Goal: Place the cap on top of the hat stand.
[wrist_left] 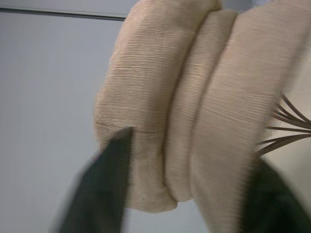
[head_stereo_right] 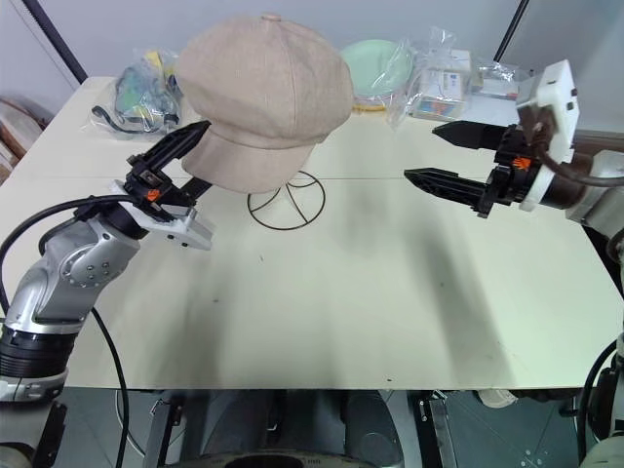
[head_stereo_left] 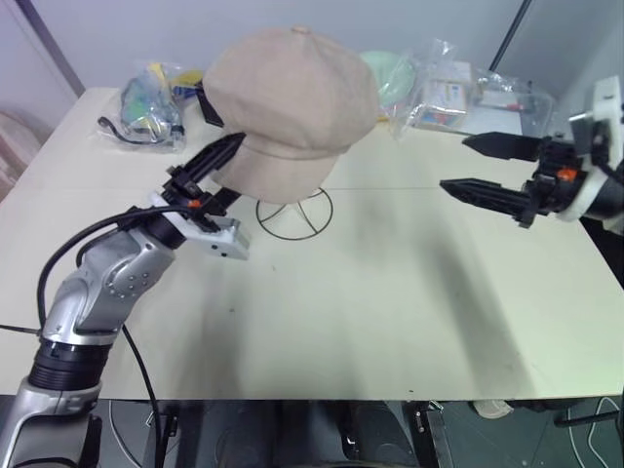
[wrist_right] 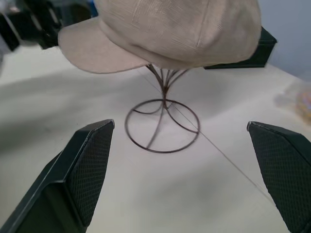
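2 grippers over a pale table (head_stereo_left: 390,292), 1 on each side of the cap (head_stereo_left: 292,102). Cap seated on top of the stand (wrist_right: 164,92), crown up with the button at the very top, brim drooping toward the left gripper (head_stereo_left: 232,166). Below the cap, thin wires gathering into a stem and ending in a round ring flat on the table, near its far middle. Left gripper tucked against the cap's lower edge, fingers (wrist_left: 109,184) spread, 1 along the outside of the brim and the other beneath it, with the fabric edge lying between them; whether either finger presses the cloth, cannot tell. Right gripper (head_stereo_left: 455,163) well apart from the cap, level above the table, pointing at the stand, its 2 fingers (wrist_right: 90,170) spread wide with nothing between them. Behind the cap, a black box (wrist_right: 252,53) close by. Along the far edge, 1 clear bag (head_stereo_left: 151,102) of small items at the left, a pale green bowl (head_stereo_right: 375,63) and more clear bags (head_stereo_left: 444,93) at the right. A thin seam line across the tabletop, passing by the ring.
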